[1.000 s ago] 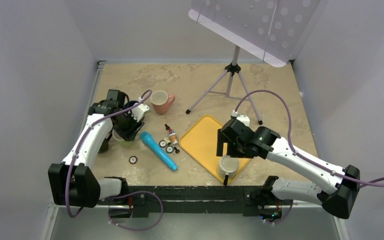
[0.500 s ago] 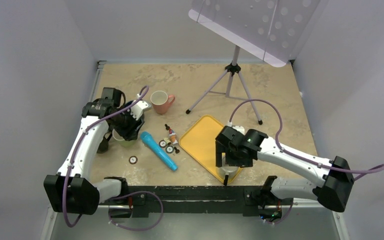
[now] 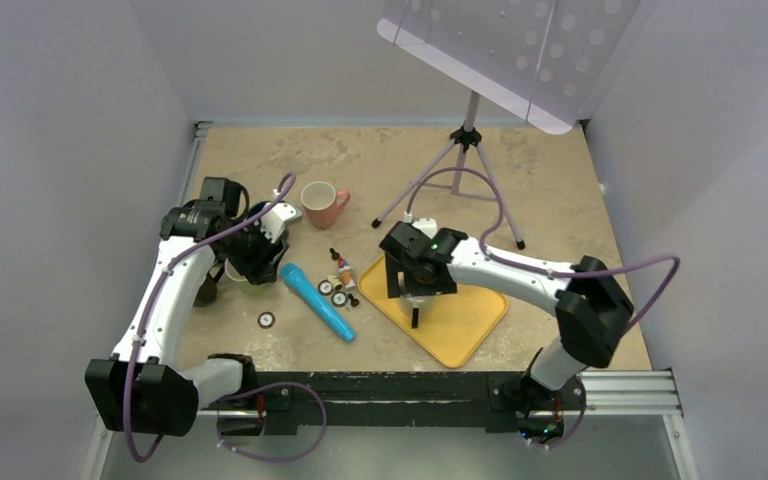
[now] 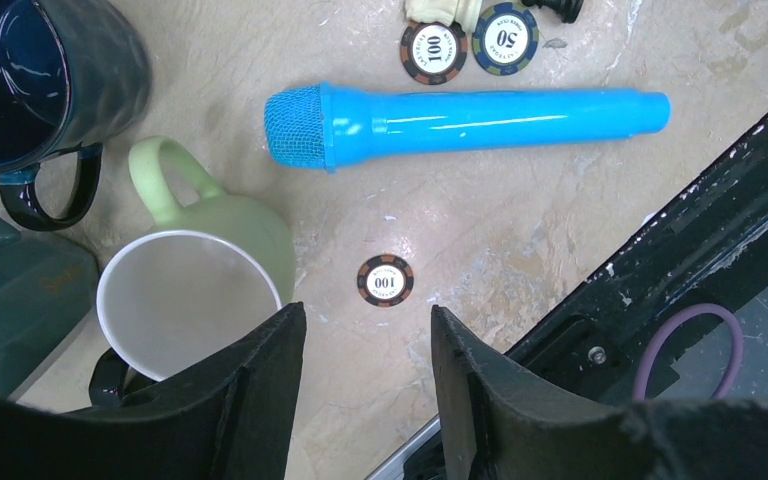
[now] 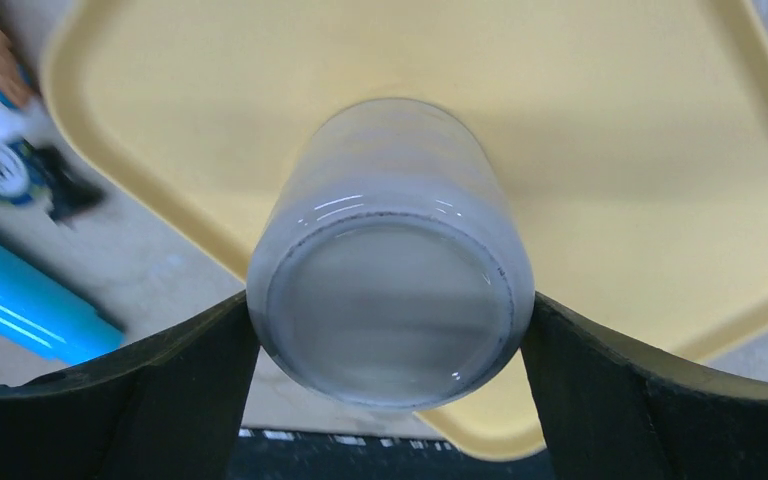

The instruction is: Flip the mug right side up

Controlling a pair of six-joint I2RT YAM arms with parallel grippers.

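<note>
Over flat yellow plastic tray [image 5: 610, 120], right end effector [image 5: 388, 312] open around glossy grey ceramic mug [image 5: 390, 200], left end effector [image 4: 365, 318] spread wide near pale green mug [image 4: 230, 225].

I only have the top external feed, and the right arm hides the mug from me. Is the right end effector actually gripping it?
Observer: No. On the right wrist view, the right end effector is open, with a finger on each side of the grey mug.
Operator: Which end of it faces that camera?
Observer: A closed, ringed face, apparently its base; no opening shows.
Operator: And the left side?
Observer: The left end effector is open and holds nothing; a green mug stands mouth up by one finger.
</note>
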